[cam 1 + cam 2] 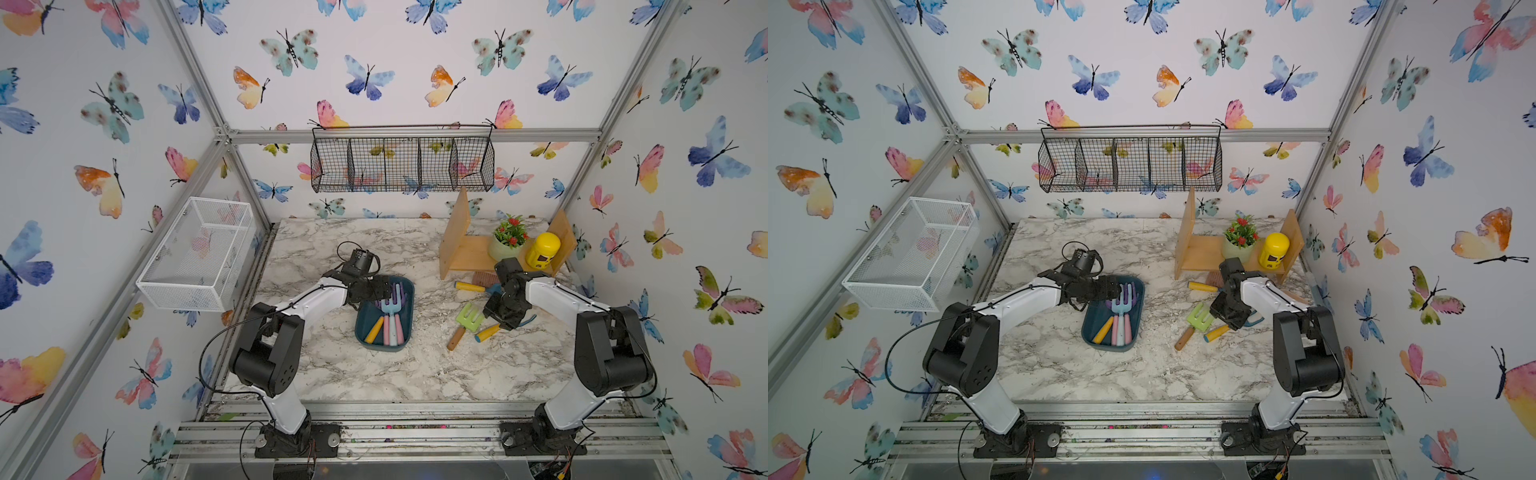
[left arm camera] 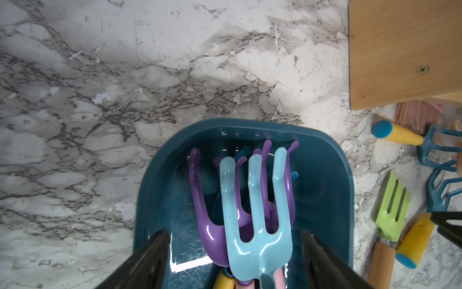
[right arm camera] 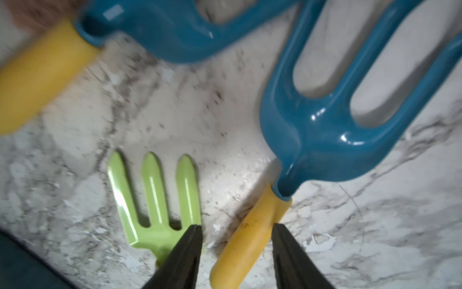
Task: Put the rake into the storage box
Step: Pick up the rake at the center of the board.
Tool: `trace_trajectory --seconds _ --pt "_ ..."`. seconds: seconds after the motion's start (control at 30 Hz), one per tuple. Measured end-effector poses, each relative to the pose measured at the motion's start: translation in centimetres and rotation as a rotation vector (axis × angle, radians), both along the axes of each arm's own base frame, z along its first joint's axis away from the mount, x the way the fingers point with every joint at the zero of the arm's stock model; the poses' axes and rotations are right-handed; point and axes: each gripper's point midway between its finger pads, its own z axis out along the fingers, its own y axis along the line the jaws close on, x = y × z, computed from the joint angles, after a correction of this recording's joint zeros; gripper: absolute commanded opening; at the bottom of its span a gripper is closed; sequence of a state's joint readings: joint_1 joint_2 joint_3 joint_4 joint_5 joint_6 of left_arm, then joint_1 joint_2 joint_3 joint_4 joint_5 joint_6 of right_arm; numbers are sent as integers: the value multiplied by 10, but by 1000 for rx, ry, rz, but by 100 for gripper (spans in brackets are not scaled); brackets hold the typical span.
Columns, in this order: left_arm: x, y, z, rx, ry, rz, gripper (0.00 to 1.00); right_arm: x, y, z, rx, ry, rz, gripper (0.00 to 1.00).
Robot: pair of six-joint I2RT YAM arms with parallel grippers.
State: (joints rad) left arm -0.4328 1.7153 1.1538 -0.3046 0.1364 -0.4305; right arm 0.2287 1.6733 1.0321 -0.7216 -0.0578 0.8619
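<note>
The dark teal storage box (image 1: pixel 362 328) (image 1: pixel 1090 328) (image 2: pixel 325 175) sits mid-table and holds a light blue rake (image 1: pixel 392 307) (image 2: pixel 252 212), purple rakes (image 2: pixel 200 200) and a yellow handle. My left gripper (image 1: pixel 384 291) (image 1: pixel 1113 291) (image 2: pixel 234 234) hovers open over the box's far end, holding nothing. To the right, a blue rake with a yellow handle (image 1: pixel 487 332) (image 1: pixel 1217 332) (image 3: pixel 325 140) lies on the marble. My right gripper (image 1: pixel 498 322) (image 1: pixel 1229 322) (image 3: pixel 235 226) is open, its jaws on either side of that handle.
A green rake with a wooden handle (image 1: pixel 469 318) (image 3: pixel 155 200) lies beside the right gripper. Another blue rake (image 1: pixel 469 286) and a brush (image 1: pixel 484 277) lie by the wooden shelf (image 1: pixel 465 249), which holds a flower pot (image 1: pixel 509 241) and yellow can (image 1: pixel 542 249). A white mesh basket (image 1: pixel 199 253) and black wire basket (image 1: pixel 403 164) hang on the walls.
</note>
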Motion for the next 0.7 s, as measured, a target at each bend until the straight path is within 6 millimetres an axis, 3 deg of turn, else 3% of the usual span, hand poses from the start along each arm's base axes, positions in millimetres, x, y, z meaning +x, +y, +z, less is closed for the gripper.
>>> trace_trajectory --seconds 0.27,0.5,0.7 --pt "0 0 0 0 0 0 87 -17 -3 -11 -4 48 -12 49" --pt "0 0 0 -1 0 -1 88 -33 -10 -21 -25 71 -37 25" --pt "-2 -5 1 -25 6 -21 93 -46 -17 -20 -40 44 -65 17"
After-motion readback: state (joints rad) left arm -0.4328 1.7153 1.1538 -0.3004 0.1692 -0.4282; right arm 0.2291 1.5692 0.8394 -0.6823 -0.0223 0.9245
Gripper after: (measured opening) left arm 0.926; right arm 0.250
